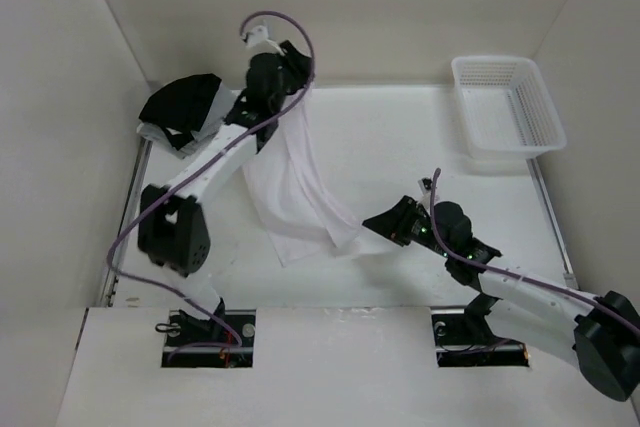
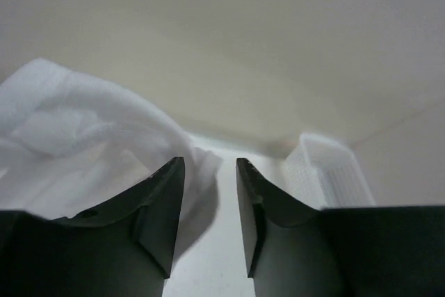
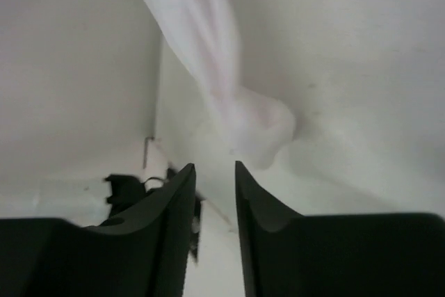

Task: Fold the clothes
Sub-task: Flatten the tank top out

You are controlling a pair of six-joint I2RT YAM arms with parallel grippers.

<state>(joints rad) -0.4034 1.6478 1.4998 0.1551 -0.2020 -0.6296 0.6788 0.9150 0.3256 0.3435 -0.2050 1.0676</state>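
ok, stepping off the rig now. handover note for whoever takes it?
Left gripper: open, raised near the back middle, nothing between the jaws; cloth bunched beside one finger.
Right gripper: open, low near mid-table, nothing between the jaws; a shirt end lies just ahead.
White T-shirt: hangs from up by the left gripper down onto the table, a crumpled strip running toward the right gripper.
Done: no fold visible.
Left: regrasp, spread flat, all folds.
Black and grey bundle sits far left, apart from the job.
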